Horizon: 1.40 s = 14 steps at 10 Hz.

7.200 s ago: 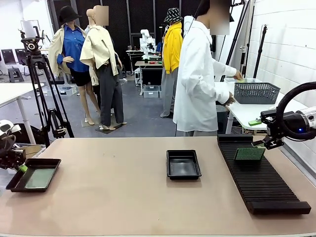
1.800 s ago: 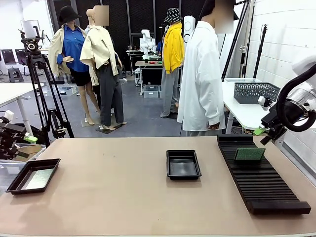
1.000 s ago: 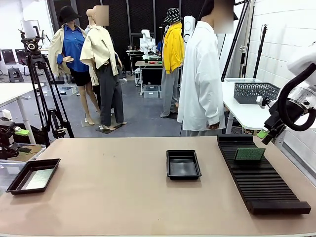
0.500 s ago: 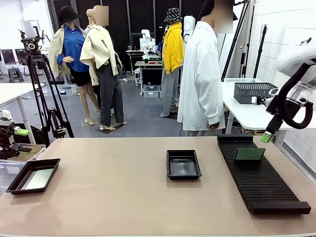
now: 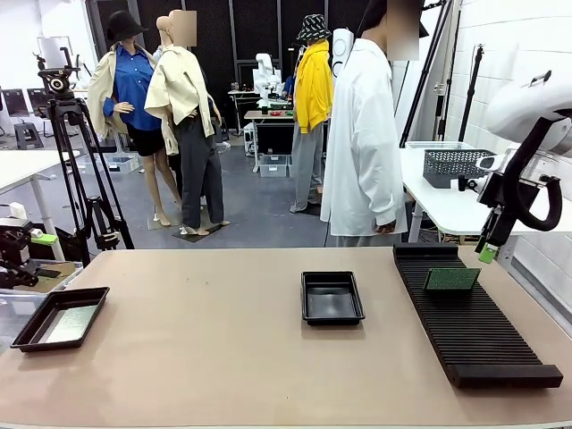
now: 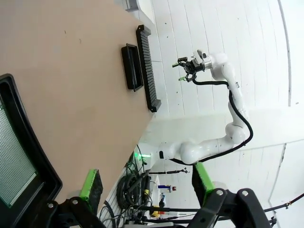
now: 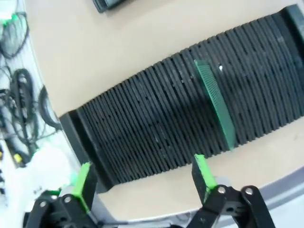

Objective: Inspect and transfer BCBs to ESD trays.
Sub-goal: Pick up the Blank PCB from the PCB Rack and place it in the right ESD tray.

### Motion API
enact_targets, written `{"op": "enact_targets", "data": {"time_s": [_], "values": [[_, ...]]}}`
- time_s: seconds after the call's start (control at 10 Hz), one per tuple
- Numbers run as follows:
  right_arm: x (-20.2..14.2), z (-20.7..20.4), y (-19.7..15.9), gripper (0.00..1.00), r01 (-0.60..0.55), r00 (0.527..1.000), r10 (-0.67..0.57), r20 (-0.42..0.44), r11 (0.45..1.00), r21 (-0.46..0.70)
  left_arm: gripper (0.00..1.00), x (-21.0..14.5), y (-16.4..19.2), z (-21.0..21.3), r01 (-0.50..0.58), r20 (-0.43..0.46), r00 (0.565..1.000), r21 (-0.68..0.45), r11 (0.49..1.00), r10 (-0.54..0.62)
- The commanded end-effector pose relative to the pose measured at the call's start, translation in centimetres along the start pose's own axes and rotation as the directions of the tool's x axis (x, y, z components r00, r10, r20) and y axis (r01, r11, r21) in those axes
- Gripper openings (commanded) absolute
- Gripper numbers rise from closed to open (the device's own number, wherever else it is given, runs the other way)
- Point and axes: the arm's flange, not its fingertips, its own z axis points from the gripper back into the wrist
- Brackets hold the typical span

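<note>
Pale tan surface (image 5: 206,366) runs the width of the front view, and a person in a long white coat (image 5: 362,134) stands at its far side. At the far left, off the edge of the surface, the left jaws are spread wide with nothing between them, one green pad (image 5: 40,239) catching the light. In the left wrist view the two pads (image 6: 90,186) stand well apart.

Just right of them a shallow glossy black rectangular tray (image 5: 92,313) sits at the surface's left end. A thin flat green circuit board (image 5: 64,323) lies flat inside it. The left wrist view shows that tray's rim (image 6: 33,147) and the board (image 6: 12,166) beside the pads, not touched by them.

Near the middle lies a second, identical black tray (image 5: 332,299) with its floor bare.

Further right a long black ribbed slotted rack (image 5: 474,340) stretches towards the near edge. A second green circuit board (image 5: 450,280) stands on edge in a slot near its far end. The right jaws hang above the rack's far right corner, pads (image 5: 487,253) pointing down, spread and empty. From the right wrist, the pads (image 7: 202,171) frame the rack (image 7: 156,128), with the upright board (image 7: 216,102) well clear of them.
</note>
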Motion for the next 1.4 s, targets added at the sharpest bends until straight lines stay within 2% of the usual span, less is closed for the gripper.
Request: {"op": "enact_targets", "data": {"time_s": [0.0, 0.2, 0.5, 0.7, 0.8, 1.0, 1.3], "values": [[0.7, -0.8, -0.2, 1.00, -0.096, 0.994, 0.090, -0.062, 0.990, -0.101, 1.00, 0.5, 0.1, -0.6, -0.042, 0.008, 0.999, -0.013, 0.999, 0.043], [2.1, -0.8, -0.9, 1.00, -0.179, 0.980, 0.156, -0.120, 0.959, -0.220, 1.00, 0.7, 0.4, -0.8, -0.030, -0.033, 0.999, -0.027, 0.999, 0.029], [3.3, -0.5, -2.6, 1.00, -0.262, 0.961, 0.221, -0.164, 0.915, -0.306, 1.00, 0.1, 0.4, -0.5, -0.033, -0.010, 0.999, -0.006, 0.999, 0.033], [3.9, 0.0, -4.4, 1.00, -0.339, 0.933, 0.275, -0.232, 0.888, -0.311, 1.00, 0.1, 0.4, -0.5, -0.033, -0.010, 0.999, -0.006, 0.999, 0.033], [4.3, 0.1, -5.2, 1.00, -0.370, 0.920, 0.309, -0.242, 0.887, -0.275, 1.00, 0.1, 0.4, -0.5, -0.033, -0.010, 0.999, -0.006, 0.999, 0.033], [4.4, -0.2, -6.0, 1.00, -0.381, 0.915, 0.325, -0.240, 0.891, -0.246, 1.00, 0.1, 0.4, -0.5, -0.033, -0.010, 0.999, -0.006, 0.999, 0.033], [4.6, -1.4, -5.3, 1.00, -0.371, 0.922, 0.321, -0.215, 0.893, -0.256, 1.00, 0.1, 0.4, -0.5, -0.033, -0.010, 0.999, -0.006, 0.999, 0.033]]}}
